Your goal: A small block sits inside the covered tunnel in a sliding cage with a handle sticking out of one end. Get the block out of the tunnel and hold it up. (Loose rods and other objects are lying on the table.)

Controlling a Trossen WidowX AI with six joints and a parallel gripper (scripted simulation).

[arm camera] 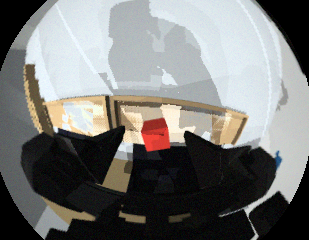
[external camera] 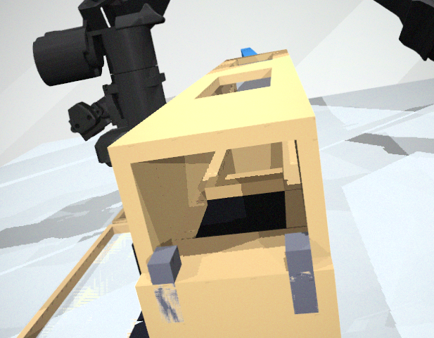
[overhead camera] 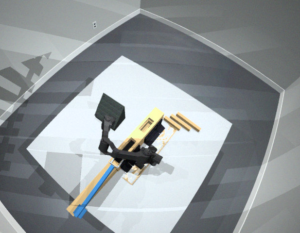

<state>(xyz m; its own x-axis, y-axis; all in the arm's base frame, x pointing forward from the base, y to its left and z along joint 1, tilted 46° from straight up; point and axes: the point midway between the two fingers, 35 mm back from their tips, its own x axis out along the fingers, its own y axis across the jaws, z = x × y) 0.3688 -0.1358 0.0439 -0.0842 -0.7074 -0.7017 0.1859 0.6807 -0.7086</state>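
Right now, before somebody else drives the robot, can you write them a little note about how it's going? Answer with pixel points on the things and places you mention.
Gripper (arm camera: 154, 131): open, holding nothing, its fingers around the red block's place in the wrist view.
Red block (arm camera: 155, 135): outside the wooden tunnel (overhead camera: 154, 114) (external camera: 217, 123), by the wooden-rimmed tray (overhead camera: 132, 183) (external camera: 82, 263) (arm camera: 169, 102); I can't tell what it rests on.
Blue handle (overhead camera: 97, 186) (external camera: 247, 51) (arm camera: 278, 159): sticking out one end.
Done: block out.
Left: grip it, hold it up.
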